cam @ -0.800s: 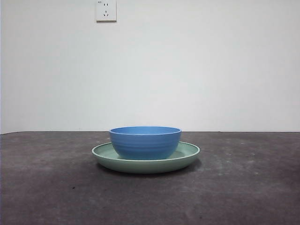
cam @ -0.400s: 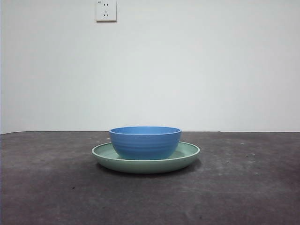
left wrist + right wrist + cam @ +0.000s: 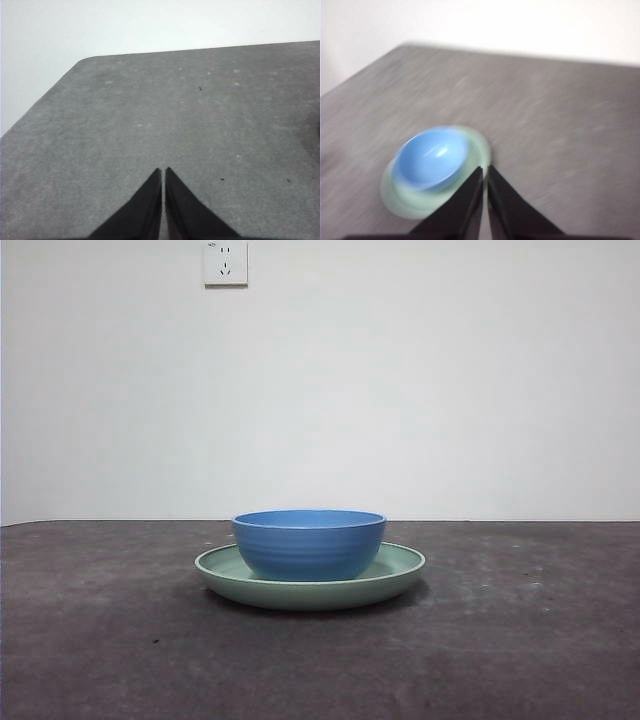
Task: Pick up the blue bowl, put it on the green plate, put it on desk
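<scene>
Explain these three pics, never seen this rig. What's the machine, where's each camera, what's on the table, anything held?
It is a two-arm table robot; each arm ends in a gripper with two black jaws and carries a camera on its wrist.

The front view comes from a low camera looking level across the desk. It shows a blue bowl sitting in a wider green plate, with a wall socket behind. No arm appears in it.

The left wrist view looks past the left gripper. Its jaws are together with nothing between them, and only bare desk lies ahead.

The right wrist view looks past the right gripper, also closed and empty. This picture is blurred. The bowl and plate lie ahead of it, not touched by the jaws.

So nothing is held.
</scene>
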Action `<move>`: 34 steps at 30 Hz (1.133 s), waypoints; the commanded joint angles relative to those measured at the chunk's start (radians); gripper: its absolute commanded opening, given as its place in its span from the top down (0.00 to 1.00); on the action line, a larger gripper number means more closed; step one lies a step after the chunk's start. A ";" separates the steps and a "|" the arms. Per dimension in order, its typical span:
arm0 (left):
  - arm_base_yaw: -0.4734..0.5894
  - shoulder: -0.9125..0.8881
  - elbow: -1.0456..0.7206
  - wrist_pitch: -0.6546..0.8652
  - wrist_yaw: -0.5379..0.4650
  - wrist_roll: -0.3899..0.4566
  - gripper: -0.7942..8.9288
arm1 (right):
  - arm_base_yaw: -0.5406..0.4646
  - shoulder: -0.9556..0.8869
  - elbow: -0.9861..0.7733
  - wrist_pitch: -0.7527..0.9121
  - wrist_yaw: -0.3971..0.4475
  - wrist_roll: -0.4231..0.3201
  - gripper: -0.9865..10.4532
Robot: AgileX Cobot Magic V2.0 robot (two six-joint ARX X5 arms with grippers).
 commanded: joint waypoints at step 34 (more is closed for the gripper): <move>0.003 -0.002 -0.021 -0.005 -0.001 -0.010 0.91 | -0.243 -0.505 -0.747 0.360 0.131 -0.050 0.91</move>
